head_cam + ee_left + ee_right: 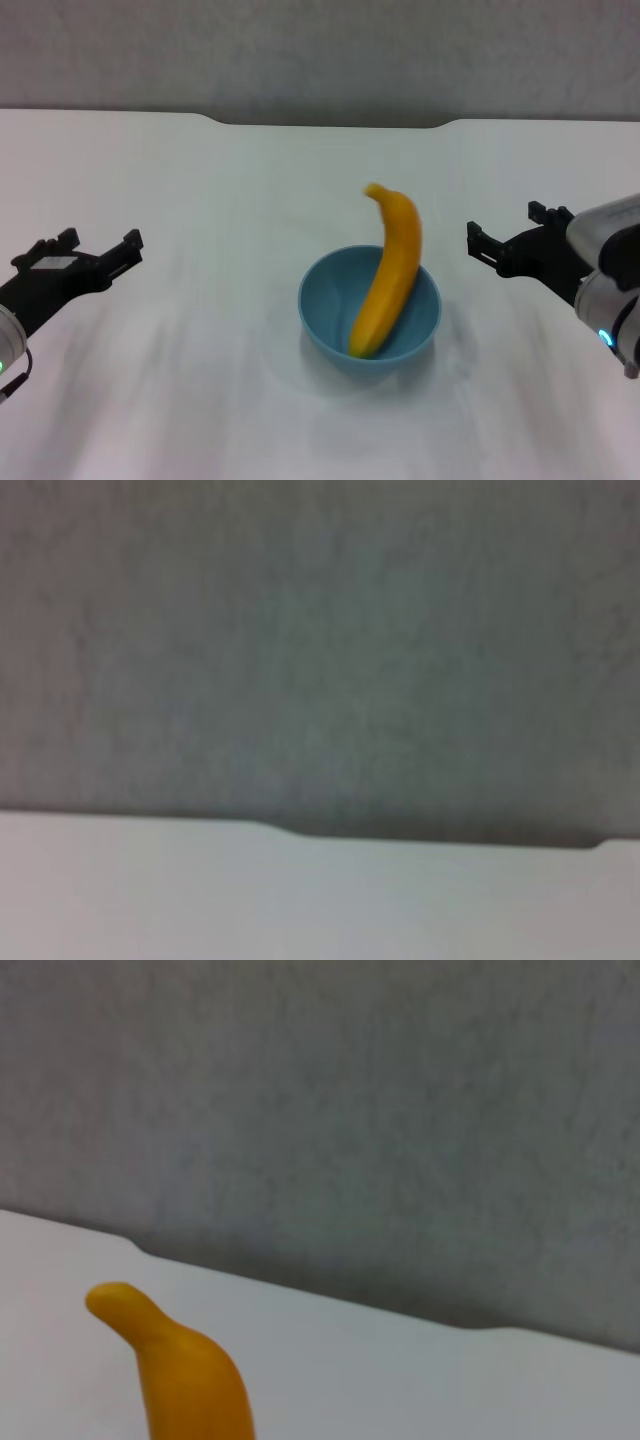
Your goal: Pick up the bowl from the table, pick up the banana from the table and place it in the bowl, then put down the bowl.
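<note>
Bowl (369, 320), light-blue & glossy, sits on the white surface (200, 200) roughly midway btwn the two tools, nearer the right tool (500, 245) than the left tool (100, 258). Inside it: one yellow-orange banana (390, 270), lower end down in the bowl's bottom, body leaning on the far rim, upper tip sticking well up & out past the rim. Nothing else in the bowl.

Left tool hangs off to the bowl's left side, well apart from it, fingers spread open, holding nothing. Right tool is near the bowl's right side, not touching bowl or banana, fingers also parted w/ nothing btwn them.

Right wrist view: banana's (180, 1370) upper end shows close in front, w/ the surface's (400, 1370) notched far edge & a grey wall (350, 1110) behind. Left wrist view: only surface (300, 900) edge & wall (300, 630).
</note>
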`<state>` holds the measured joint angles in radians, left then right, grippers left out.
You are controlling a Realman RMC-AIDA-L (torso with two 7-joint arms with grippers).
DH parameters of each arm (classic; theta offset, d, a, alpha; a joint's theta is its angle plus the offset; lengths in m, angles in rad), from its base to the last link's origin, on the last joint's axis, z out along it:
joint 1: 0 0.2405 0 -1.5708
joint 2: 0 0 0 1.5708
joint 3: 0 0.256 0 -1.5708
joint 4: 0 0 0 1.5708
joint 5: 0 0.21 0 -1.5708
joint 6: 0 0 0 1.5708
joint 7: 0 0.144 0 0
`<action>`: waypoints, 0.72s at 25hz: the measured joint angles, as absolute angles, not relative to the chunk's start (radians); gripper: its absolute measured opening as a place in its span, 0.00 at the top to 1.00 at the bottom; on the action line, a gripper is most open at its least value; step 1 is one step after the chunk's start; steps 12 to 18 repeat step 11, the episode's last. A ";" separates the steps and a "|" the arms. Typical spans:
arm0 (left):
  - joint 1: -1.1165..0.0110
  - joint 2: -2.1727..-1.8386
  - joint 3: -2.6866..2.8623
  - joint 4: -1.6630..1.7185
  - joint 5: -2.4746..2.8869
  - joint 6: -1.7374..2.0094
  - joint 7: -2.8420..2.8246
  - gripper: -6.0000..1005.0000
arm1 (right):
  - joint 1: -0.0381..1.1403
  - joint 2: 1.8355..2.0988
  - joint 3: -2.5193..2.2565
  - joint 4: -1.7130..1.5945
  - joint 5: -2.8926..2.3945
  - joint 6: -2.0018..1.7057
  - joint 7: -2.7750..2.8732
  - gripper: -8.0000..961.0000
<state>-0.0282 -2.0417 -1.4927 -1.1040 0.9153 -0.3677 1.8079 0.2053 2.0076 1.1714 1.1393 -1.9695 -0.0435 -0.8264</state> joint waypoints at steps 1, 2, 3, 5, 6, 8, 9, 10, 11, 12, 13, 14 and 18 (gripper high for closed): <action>-0.023 -2.042 -1.493 -1.101 0.871 -0.381 1.860 0.10 | 0.205 2.008 1.155 1.133 -1.969 -0.073 -0.826 0.09; -0.019 -2.043 -1.493 -1.098 0.827 -0.395 1.906 0.10 | 0.205 2.008 1.132 1.125 -1.969 -0.111 -0.825 0.09; -0.014 -2.044 -1.493 -1.092 0.775 -0.419 1.973 0.10 | 0.205 2.008 1.107 1.117 -1.969 -0.165 -0.824 0.09; -0.008 -2.044 -1.493 -1.073 0.673 -0.480 2.099 0.10 | 0.203 2.007 1.060 1.103 -1.971 -0.255 -0.816 0.09; -0.005 -2.045 -1.492 -1.056 0.607 -0.532 2.177 0.10 | 0.202 2.007 1.029 1.093 -1.976 -0.314 -0.809 0.09; -0.004 -2.045 -1.487 -1.013 0.511 -0.627 2.288 0.10 | 0.201 2.005 0.956 1.060 -1.994 -0.447 -0.797 0.09; -0.005 -2.045 -1.485 -0.981 0.459 -0.685 2.343 0.10 | 0.203 2.005 0.925 1.042 -2.005 -0.503 -0.793 0.09; -0.007 -2.047 -1.482 -0.945 0.413 -0.739 2.392 0.10 | 0.206 2.006 0.880 1.015 -2.023 -0.578 -0.786 0.09; -0.012 -2.048 -1.479 -0.910 0.376 -0.783 2.431 0.10 | 0.210 2.007 0.835 0.985 -2.048 -0.657 -0.775 0.09; -0.012 -2.048 -1.479 -0.910 0.376 -0.783 2.431 0.10 | 0.210 2.007 0.835 0.985 -2.048 -0.657 -0.775 0.09; -0.012 -2.048 -1.479 -0.910 0.376 -0.783 2.431 0.10 | 0.210 2.007 0.835 0.985 -2.048 -0.657 -0.775 0.09; -0.012 -2.048 -1.479 -0.910 0.376 -0.783 2.431 0.10 | 0.210 2.007 0.835 0.985 -2.048 -0.657 -0.775 0.09; -0.012 -2.048 -1.479 -0.910 0.376 -0.783 2.431 0.10 | 0.210 2.007 0.835 0.985 -2.048 -0.657 -0.775 0.09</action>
